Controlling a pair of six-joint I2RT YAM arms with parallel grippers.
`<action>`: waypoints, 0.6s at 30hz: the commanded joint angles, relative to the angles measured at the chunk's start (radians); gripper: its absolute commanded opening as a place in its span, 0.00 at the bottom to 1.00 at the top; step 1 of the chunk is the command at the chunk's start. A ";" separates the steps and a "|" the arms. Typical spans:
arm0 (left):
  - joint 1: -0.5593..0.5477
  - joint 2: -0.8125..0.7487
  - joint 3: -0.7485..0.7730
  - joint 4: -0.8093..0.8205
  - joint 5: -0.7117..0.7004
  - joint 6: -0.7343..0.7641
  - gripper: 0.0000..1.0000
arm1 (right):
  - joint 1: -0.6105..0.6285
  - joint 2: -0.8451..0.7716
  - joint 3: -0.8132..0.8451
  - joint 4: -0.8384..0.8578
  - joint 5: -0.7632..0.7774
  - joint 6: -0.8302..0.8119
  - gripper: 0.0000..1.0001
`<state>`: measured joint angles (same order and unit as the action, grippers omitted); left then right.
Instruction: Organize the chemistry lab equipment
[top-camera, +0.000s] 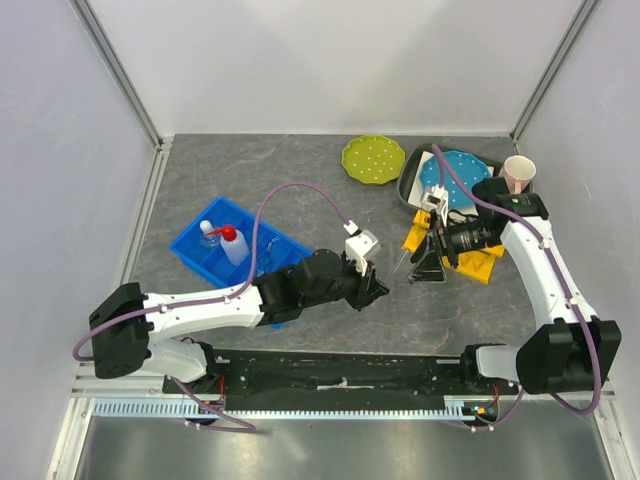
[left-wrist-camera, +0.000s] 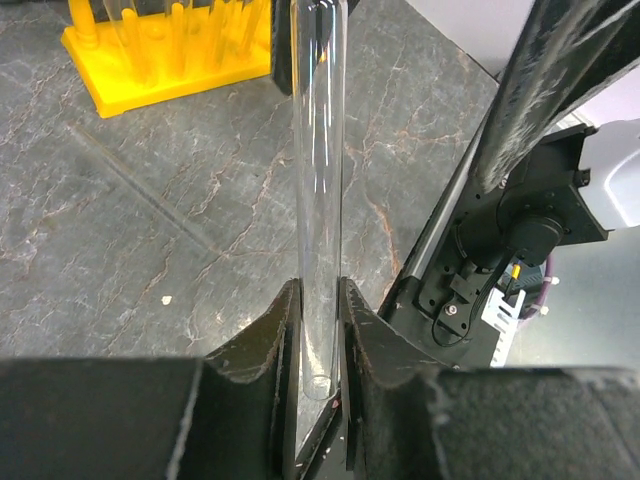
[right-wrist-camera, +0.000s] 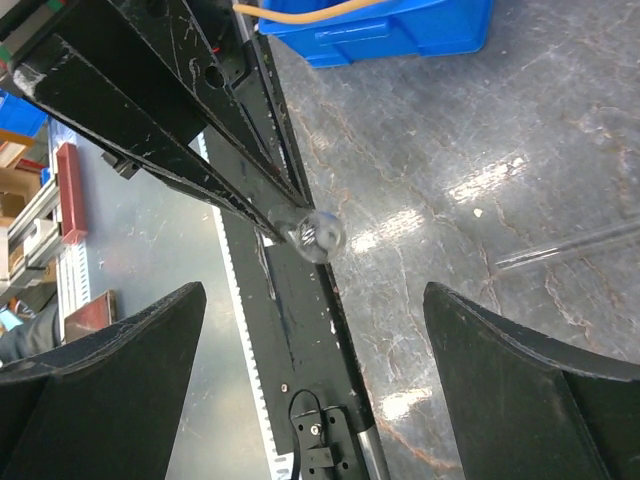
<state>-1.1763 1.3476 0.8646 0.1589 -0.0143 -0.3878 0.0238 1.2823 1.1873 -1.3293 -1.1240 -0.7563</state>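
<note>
The bench (top-camera: 300, 170) is a grey, marble-veined slab. At 9 o'clock a blue compartment tray (top-camera: 192, 248) rests on it. A green dotted plate (top-camera: 373, 159) lies at 12 o'clock, a dark tray (top-camera: 408, 186) at 1 o'clock, and a pink cup (top-camera: 518, 174) at 2 o'clock just beside that tray. A yellow rack (top-camera: 482, 266) stands at 3 o'clock.

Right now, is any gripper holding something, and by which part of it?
The left gripper holds a clear glass tube, clamped near its rounded closed end. The right gripper is open and holds nothing.

Overhead camera looks down; wrist cameras skim table (top-camera: 250, 170).
</note>
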 joint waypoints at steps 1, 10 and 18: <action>-0.017 0.004 0.016 0.080 0.008 0.020 0.17 | 0.028 0.034 0.038 -0.031 -0.040 -0.020 0.95; -0.036 0.039 0.034 0.083 0.065 0.027 0.17 | 0.039 0.064 0.067 -0.030 -0.062 0.008 0.87; -0.037 0.050 0.042 0.073 0.068 0.040 0.17 | 0.042 0.069 0.058 -0.028 -0.057 0.023 0.64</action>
<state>-1.2060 1.3979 0.8650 0.1886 0.0406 -0.3870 0.0593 1.3472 1.2163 -1.3487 -1.1404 -0.7296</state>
